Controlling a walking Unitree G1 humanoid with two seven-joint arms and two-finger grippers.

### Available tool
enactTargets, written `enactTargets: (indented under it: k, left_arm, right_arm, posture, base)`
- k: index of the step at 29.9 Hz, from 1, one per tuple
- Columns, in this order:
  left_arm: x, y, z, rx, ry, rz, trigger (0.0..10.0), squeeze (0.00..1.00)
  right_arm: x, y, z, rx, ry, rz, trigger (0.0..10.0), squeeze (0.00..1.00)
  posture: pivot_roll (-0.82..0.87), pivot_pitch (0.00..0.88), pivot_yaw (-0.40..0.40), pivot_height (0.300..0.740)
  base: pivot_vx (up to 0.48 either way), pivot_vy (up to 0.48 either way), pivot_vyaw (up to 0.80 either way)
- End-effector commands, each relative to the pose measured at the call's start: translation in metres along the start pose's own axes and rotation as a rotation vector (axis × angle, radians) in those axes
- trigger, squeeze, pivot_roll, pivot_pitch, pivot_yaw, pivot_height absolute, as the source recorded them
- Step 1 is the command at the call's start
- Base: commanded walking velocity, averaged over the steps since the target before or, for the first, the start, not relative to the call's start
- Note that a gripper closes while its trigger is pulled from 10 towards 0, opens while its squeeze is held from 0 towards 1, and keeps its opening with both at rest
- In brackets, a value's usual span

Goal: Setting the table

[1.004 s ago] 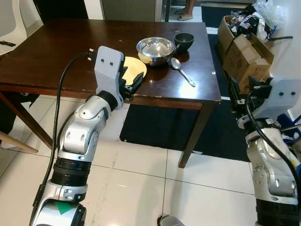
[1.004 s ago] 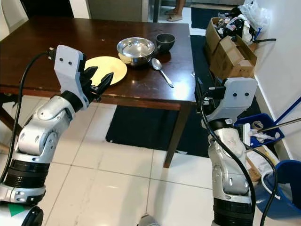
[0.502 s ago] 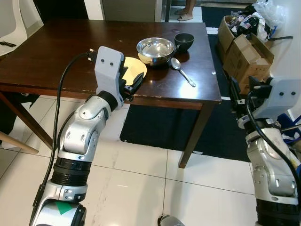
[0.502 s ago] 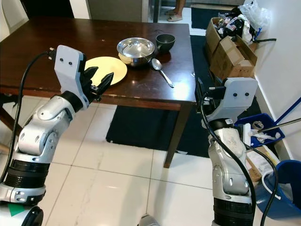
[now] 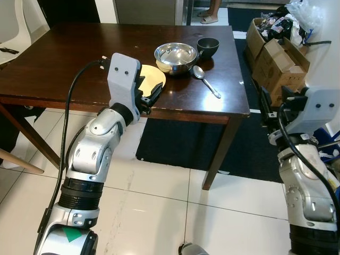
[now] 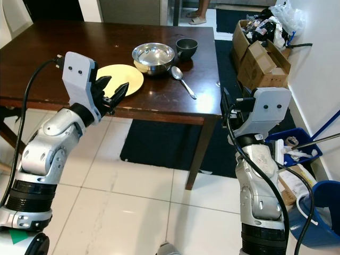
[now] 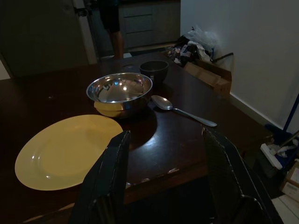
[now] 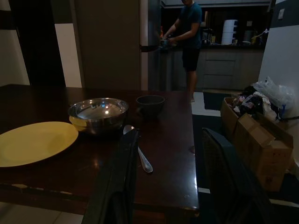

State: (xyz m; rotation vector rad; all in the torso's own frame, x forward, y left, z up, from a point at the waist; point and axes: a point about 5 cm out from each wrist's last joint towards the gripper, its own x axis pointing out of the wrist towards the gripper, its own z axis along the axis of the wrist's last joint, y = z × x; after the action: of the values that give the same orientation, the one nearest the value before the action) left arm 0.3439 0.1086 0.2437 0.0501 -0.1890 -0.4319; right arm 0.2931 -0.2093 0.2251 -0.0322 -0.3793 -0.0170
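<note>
Table [image 5: 64, 64]: dark wood, seen from its near edge, standing on pale floor tiles with a dark rug [image 5: 175, 143] under its right side
Plate [image 6: 123, 78]: yellow, flat on the table near the front edge
Metal bowl [image 5: 176, 56]: shiny, just behind the plate, its rim over the plate's far edge
Dark bowl [image 5: 207, 45]: small, just beside the metal bowl, toward the table's far right corner
Spoon [image 5: 206, 80]: lies on the table right of the plate, its bowl end near the metal bowl, handle pointing to the front edge
Left gripper [image 6: 113, 90]: raised at the table's front edge, just short of the plate, fingers spread apart, holding nothing
Right gripper [image 8: 175, 186]: held off the table's right corner, fingers parted, holding nothing
Boxes [image 5: 276, 53]: cardboard, full of clutter, on the floor right of the table
Person [image 8: 189, 37]: stands at a counter in the room beyond
</note>
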Motion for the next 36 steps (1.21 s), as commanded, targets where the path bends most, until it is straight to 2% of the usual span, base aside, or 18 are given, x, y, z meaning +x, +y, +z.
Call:
enactTargets:
  k: [1,36]
  left_arm:
    - [0.0000,0.0017,-0.0033,-0.002,0.010,0.004,10.0,0.00]
    - [0.0003,-0.0005,-0.0037,-0.007,0.007,-0.005,10.0,0.00]
  right_arm:
    - [-0.0005,-0.0008,0.0003,-0.003,0.003,-0.005,10.0,0.00]
    - [-0.0012,-0.0014,0.0003,-0.009,0.002,-0.006,10.0,0.00]
  posture:
    - [-0.23,0.000,0.095,0.740]
    - [-0.24,0.000,0.095,0.740]
  base:
    - [0.000,0.000,0.00]
    - [0.000,0.000,0.00]
